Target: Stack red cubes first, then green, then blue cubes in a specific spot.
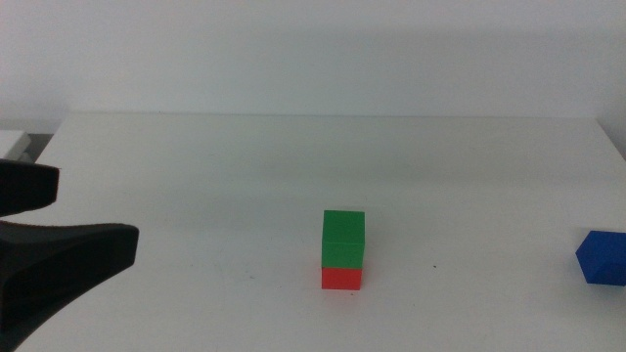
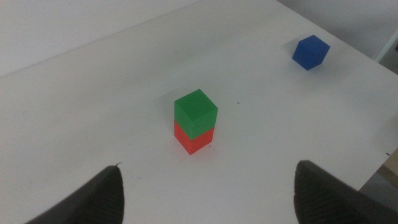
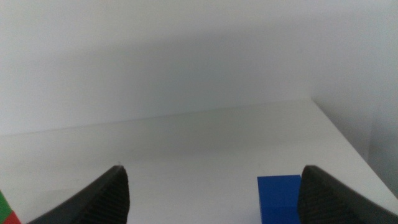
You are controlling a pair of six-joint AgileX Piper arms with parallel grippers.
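The green cube (image 1: 343, 239) sits squarely on the red cube (image 1: 341, 278) on the white table, a little right of centre. In the left wrist view the same stack shows, green cube (image 2: 196, 112) over red cube (image 2: 194, 140). The blue cube (image 1: 602, 256) lies alone at the table's right side, cut by the picture edge, and shows again as blue cube (image 2: 310, 52) and blue cube (image 3: 281, 198). My left gripper (image 1: 98, 213) hangs open at the left, well apart from the stack, with nothing between its jaws. My right gripper (image 3: 212, 171) is open, still well short of the blue cube.
The white table (image 1: 196, 156) ends at a far edge against a pale wall. Its right-hand edge (image 2: 373, 180) runs close behind the blue cube. A sliver of the green cube (image 3: 3, 204) shows at the border of the right wrist view.
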